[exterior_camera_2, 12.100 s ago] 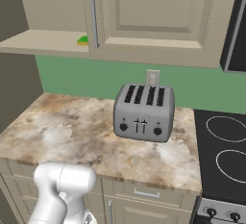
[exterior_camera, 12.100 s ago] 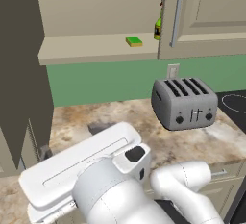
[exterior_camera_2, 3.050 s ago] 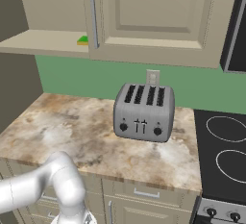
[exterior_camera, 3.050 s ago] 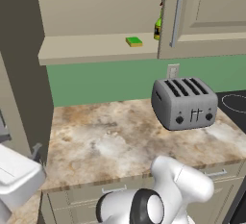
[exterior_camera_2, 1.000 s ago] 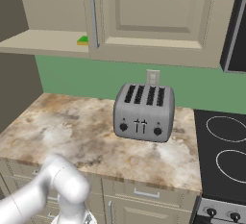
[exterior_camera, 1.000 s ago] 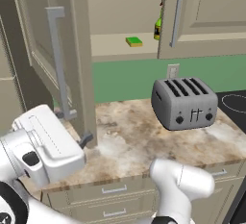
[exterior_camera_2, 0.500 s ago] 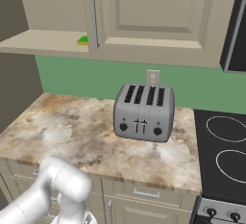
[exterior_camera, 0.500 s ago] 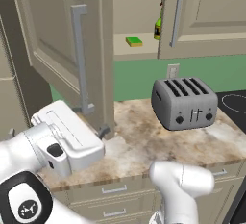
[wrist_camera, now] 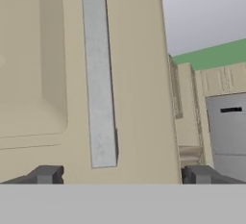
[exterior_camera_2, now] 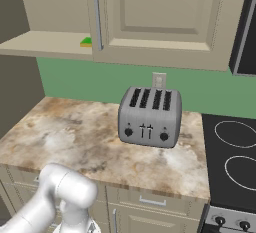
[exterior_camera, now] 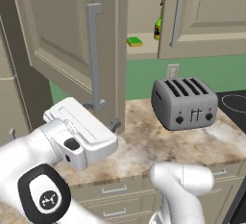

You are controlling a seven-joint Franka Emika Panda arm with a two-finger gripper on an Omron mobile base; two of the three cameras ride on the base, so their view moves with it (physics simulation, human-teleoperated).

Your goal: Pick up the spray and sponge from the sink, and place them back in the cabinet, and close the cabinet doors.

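Observation:
The spray (exterior_camera: pixel 157 26) and the sponge (exterior_camera: pixel 134 41) rest on the cabinet shelf (exterior_camera: pixel 144 51); the sponge (exterior_camera_2: pixel 86 41) peeks past the right door in the right base view. The left cabinet door (exterior_camera: pixel 67 35) stands partly open, its silver handle (exterior_camera: pixel 93 55) facing me. My gripper (exterior_camera: pixel 103 115) is open at the handle's lower end. In the hand view the door panel (wrist_camera: pixel 43 74) is close ahead, and the handle (wrist_camera: pixel 98 74) ends just above the gap between my fingertips (wrist_camera: pixel 45 174). The right door (exterior_camera: pixel 206 16) is shut. The sink is out of view.
A silver toaster (exterior_camera: pixel 185 103) stands on the marble counter (exterior_camera: pixel 144 146), right of my hand. A black stove top (exterior_camera_2: pixel 235 157) adjoins the counter on the right. Beige drawers (exterior_camera_2: pixel 150 202) run below the counter edge.
The left door has swung rightward toward the cabinet opening, and my hand has moved right with it at the handle's lower end. Spray, sponge and toaster have not moved.

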